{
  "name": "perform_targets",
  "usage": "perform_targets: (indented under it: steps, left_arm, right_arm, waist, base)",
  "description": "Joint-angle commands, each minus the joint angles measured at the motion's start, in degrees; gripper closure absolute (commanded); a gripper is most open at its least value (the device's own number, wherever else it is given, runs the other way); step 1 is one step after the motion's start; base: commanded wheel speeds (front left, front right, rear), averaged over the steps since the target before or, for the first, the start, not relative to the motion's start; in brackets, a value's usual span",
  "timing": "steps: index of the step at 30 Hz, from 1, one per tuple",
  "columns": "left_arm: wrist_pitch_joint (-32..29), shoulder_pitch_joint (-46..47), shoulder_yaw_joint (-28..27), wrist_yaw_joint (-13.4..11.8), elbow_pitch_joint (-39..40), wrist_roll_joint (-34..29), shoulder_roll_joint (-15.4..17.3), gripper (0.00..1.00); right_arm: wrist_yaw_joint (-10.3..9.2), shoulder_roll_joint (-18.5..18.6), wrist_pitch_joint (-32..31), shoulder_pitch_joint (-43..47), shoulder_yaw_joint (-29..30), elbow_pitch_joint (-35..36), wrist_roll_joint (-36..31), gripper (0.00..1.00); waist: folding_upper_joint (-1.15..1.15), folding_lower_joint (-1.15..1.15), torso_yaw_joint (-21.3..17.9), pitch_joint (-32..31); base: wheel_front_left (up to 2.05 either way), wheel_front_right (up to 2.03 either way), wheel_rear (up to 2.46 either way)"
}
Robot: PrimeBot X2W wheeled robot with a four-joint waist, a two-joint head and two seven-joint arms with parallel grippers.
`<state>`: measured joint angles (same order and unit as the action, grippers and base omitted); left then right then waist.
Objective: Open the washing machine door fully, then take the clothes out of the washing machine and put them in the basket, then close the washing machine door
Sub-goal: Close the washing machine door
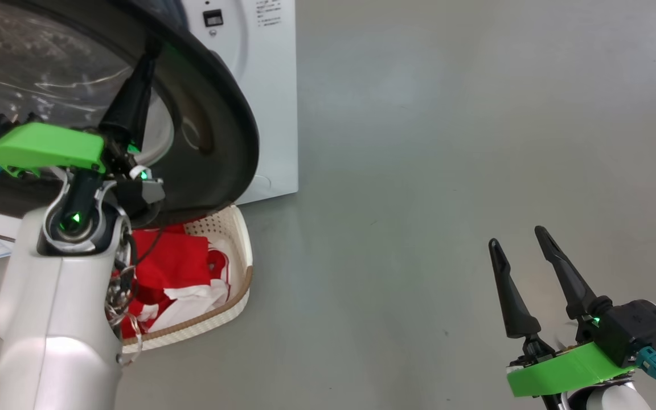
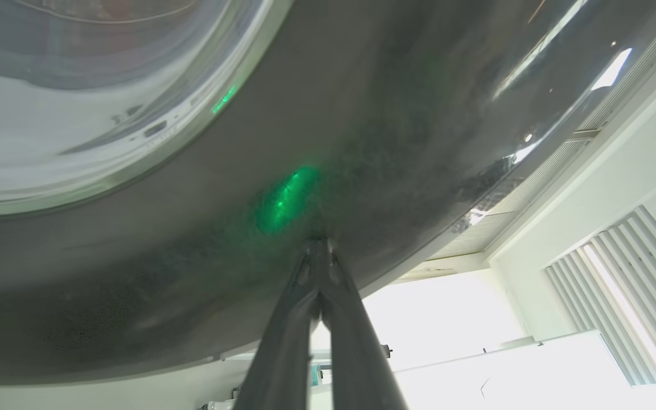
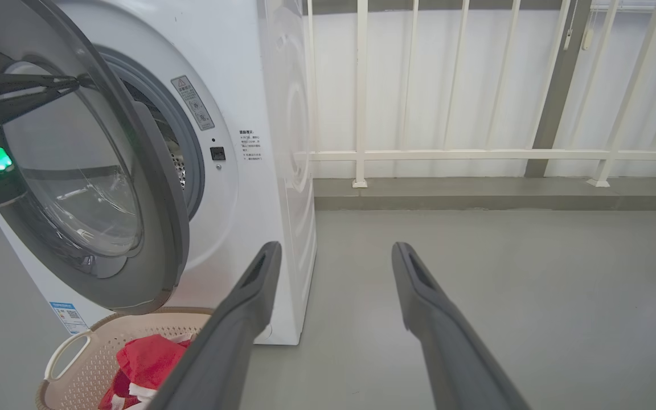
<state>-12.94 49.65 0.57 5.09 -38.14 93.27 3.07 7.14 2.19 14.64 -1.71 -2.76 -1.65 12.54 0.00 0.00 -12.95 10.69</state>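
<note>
Pressing closed left tool [image 2: 319, 245] against door [image 1: 225, 114]'s glossy black rim beside bulging clear glass; holding right tool [image 1: 516, 236] wide; with red-and-white clothes [image 1: 174, 262] heaped in cream perforated basket [image 1: 244, 239].

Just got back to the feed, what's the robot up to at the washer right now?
The left gripper, shut, has its tips against the glossy black rim of the washing machine door, which stands partly open on the washing machine. The red and white clothes lie in the basket on the floor below the door. The right gripper is open over the floor, holding nothing.
</note>
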Motion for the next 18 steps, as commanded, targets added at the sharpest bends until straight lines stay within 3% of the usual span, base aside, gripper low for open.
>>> perform_targets:
  steps: [1,18]
  left_arm:
    - [0.3,2.5,-1.3,0.9,1.0,-0.6,2.2,1.0]
    - [1.3,6.7,-3.0,2.2,-2.8,-0.8,3.5,1.0]
  right_arm:
    - [0.35,0.7,0.4,-1.7,-1.4,1.3,-0.1,0.0]
    - [0.35,0.7,0.4,-2.2,-1.9,1.3,-0.2,0.0]
  waist:
    - [0.0,0.0,-0.9,0.2]
    - [0.0,0.0,-4.0,1.5]
  base:
    - [0.0,0.0,0.0]
    - [0.0,0.0,0.0]
